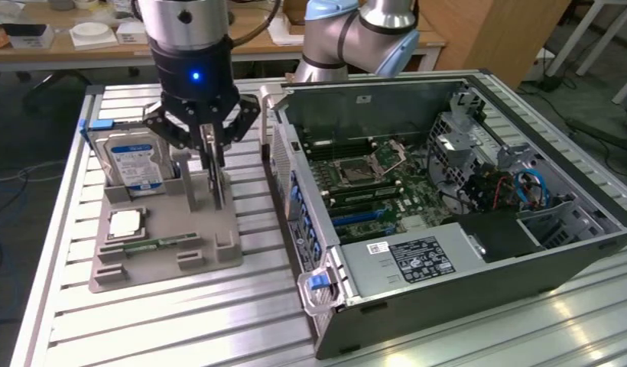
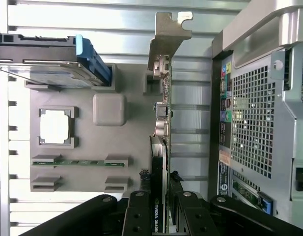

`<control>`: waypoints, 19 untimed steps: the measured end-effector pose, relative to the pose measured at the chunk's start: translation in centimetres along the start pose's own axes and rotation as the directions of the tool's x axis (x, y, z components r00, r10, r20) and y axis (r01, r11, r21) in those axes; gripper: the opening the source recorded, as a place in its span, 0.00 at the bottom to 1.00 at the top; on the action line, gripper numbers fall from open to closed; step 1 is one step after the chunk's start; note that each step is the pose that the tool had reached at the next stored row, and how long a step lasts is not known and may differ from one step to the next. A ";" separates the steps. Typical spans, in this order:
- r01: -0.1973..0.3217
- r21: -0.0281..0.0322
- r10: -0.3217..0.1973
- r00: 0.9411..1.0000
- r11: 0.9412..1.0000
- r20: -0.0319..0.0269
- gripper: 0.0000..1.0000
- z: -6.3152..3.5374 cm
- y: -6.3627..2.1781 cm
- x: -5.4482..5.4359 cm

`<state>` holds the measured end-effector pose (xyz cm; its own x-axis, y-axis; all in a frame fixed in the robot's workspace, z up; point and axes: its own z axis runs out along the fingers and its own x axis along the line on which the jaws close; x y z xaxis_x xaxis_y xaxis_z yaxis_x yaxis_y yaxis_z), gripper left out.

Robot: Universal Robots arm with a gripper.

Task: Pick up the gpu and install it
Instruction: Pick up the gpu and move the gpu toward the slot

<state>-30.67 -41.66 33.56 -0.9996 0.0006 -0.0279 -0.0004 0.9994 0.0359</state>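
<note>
The gpu [image 1: 218,191] hangs on edge from my gripper above the grey holder [image 1: 191,229], on the side nearest the computer case. In the wrist view I see the gpu [image 2: 161,113] edge-on, with its green board, black cooler and silver bracket [image 2: 168,29] at the far end. My gripper [image 1: 212,157] has come straight down over it. Its fingers [image 2: 139,211] sit on either side of the card's top edge and look pressed against it. The card's lower edge is clear of the holder [image 2: 92,142].
The holder carries a hard drive [image 1: 135,157] with a blue-white label, a processor [image 1: 127,223] and a memory stick [image 1: 155,245]. The open computer case [image 1: 477,252] lies to the exterior view's right, motherboard [image 1: 380,180] exposed, its rear grille [image 2: 259,123] close to the card. Slatted metal table [image 1: 191,321] underneath.
</note>
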 end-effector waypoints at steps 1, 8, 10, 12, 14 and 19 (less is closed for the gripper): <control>0.000 0.000 0.000 1.000 1.000 0.000 0.25 -0.48 0.02 0.0; 0.000 0.000 0.000 1.000 1.000 0.000 0.25 -3.40 0.12 -0.1; 0.000 0.000 0.000 1.000 1.000 0.000 0.25 -4.34 0.16 -0.1; 0.000 0.000 0.000 1.000 1.000 0.000 0.25 -4.88 0.18 -0.1; 0.000 0.000 0.000 1.000 1.000 0.000 0.25 -5.29 0.20 -0.2; 0.000 0.000 0.000 1.000 1.000 0.000 0.25 -6.96 0.27 -0.2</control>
<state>-30.67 -41.64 40.53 -0.9996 0.0006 -0.0278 -0.0004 0.9994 0.0360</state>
